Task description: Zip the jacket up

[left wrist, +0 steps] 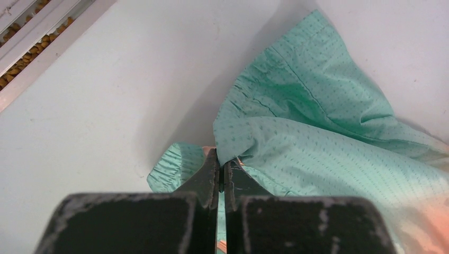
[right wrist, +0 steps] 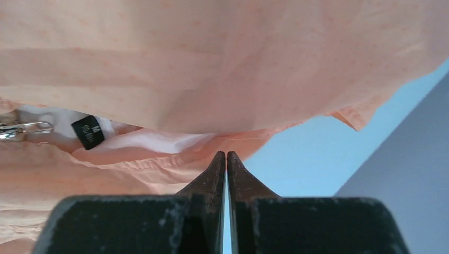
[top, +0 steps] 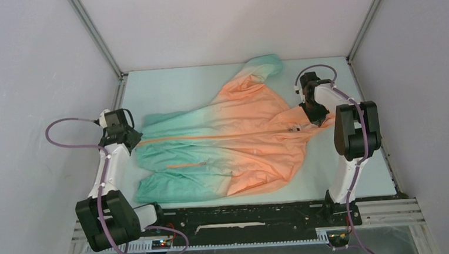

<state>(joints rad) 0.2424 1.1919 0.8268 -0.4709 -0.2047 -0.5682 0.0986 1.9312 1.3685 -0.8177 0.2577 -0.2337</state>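
The jacket (top: pixel 229 144) lies flat on the table, teal hem to the left, orange hood to the right. Its orange front zip (top: pixel 211 137) runs as one line across the middle, and the metal pull (top: pixel 296 128) sits near the collar. My left gripper (top: pixel 131 140) is at the hem end of the zip. In the left wrist view it (left wrist: pixel 222 161) is shut, with teal hem fabric (left wrist: pixel 317 143) pinched at its tips. My right gripper (top: pixel 316 120) is at the hood edge. In the right wrist view it (right wrist: pixel 226 154) is shut, tips against the orange fabric (right wrist: pixel 212 69); I see no cloth between them.
The pale blue table (top: pixel 178 85) is enclosed by white walls with metal corner posts. A black rail (top: pixel 245 217) runs along the near edge. The right arm's elbow (top: pixel 356 130) stands over the table's right side. A black size label (right wrist: pixel 87 131) and the zip pull (right wrist: pixel 16 129) show inside the collar.
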